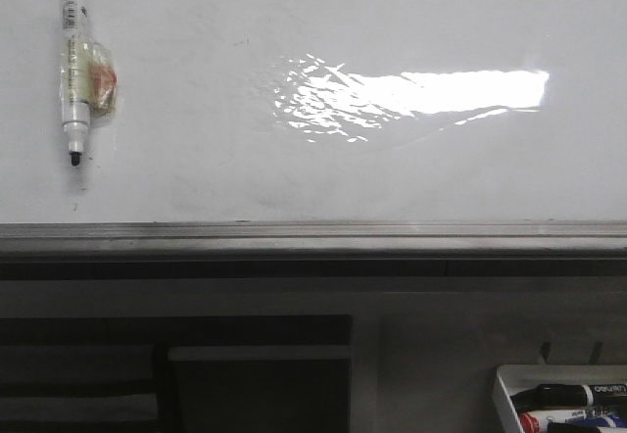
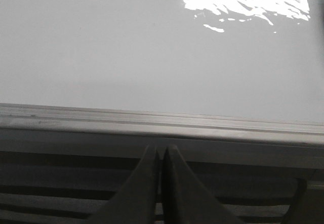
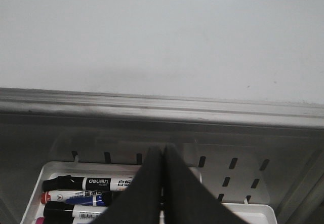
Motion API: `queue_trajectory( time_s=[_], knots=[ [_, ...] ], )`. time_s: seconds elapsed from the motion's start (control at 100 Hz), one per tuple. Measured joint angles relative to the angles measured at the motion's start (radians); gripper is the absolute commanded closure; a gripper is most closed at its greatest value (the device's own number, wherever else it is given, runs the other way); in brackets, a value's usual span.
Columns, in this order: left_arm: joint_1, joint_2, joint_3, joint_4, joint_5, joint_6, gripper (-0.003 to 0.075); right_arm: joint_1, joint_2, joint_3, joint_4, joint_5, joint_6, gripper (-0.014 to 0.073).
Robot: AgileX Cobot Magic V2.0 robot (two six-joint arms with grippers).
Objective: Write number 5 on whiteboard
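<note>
— Across the upper half of the front view, what fills the frame?

— That is the whiteboard (image 1: 294,178), glossy, with a bright glare patch (image 1: 421,95) right of centre and a grey ledge (image 1: 313,237) along its lower edge. No written numeral shows on it in any view.

— And at the upper left of the frame?

— A white marker (image 1: 72,71) with a black cap on top and a dark tip pointing down, stuck upright to the board with a yellowish clear patch (tape, by the look of it).

— Anything lower right?

— A small white tray (image 1: 505,394) below the ledge, holding several markers (image 1: 568,408) with black, red and blue parts.

— The left gripper (image 2: 160,155)?

— Its two dark fingers meet at the tips with nothing between them, below the ledge in the left wrist view.

— The right gripper (image 3: 162,153)?

— Likewise pressed together and empty, in the lower middle of the right wrist view, over the tray of markers. Neither arm appears in the front view.
</note>
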Motion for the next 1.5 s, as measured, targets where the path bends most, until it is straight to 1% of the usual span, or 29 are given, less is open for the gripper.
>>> queue_trajectory(
  time_s=[0.42,0.66,0.86,1.009,1.099,1.159,1.219,1.309,1.389,1.499],
  knots=[
    [0.0,0.0,0.0,-0.008,-0.031,0.0,0.0741,0.0,0.0,0.0,0.0,-0.01,0.0,0.0655],
    [0.0,0.0,0.0,-0.009,-0.116,0.0,0.0741,0.0,0.0,0.006,0.0,-0.142,0.0,0.0655],
    [0.0,0.0,0.0,-0.009,-0.118,0.0,0.0741,0.0,0.0,0.006,0.0,-0.21,0.0,0.0655],
    [0.0,0.0,0.0,-0.024,-0.136,0.0,0.0741,0.0,0.0,0.006,0.0,-0.318,0.0,0.0655],
    [0.0,0.0,0.0,-0.031,-0.15,0.0,0.0741,0.0,0.0,0.006,0.0,-0.327,0.0,0.0655],
    [0.0,0.0,0.0,-0.036,-0.15,0.0,0.0741,0.0,0.0,0.006,0.014,-0.3,0.0,0.0655],
    [0.0,0.0,-0.006,-0.039,-0.154,0.0,0.0741,0.0,0.0,0.006,0.032,-0.238,0.0,0.0655],
    [0.0,0.0,-0.039,-0.022,-0.166,0.0,0.0741,0.0,0.0,-0.009,0.102,-0.165,0.0,0.0655],
    [0.0,0.0,-0.084,0.0,-0.168,0.0,0.0741,0.0,0.013,-0.072,0.158,-0.101,0.0,0.0655],
    [0.0,0.038,-0.155,0.013,-0.151,0.0,0.0741,0.0,0.066,-0.186,0.131,0.033,-0.002,0.0655]
  ],
)
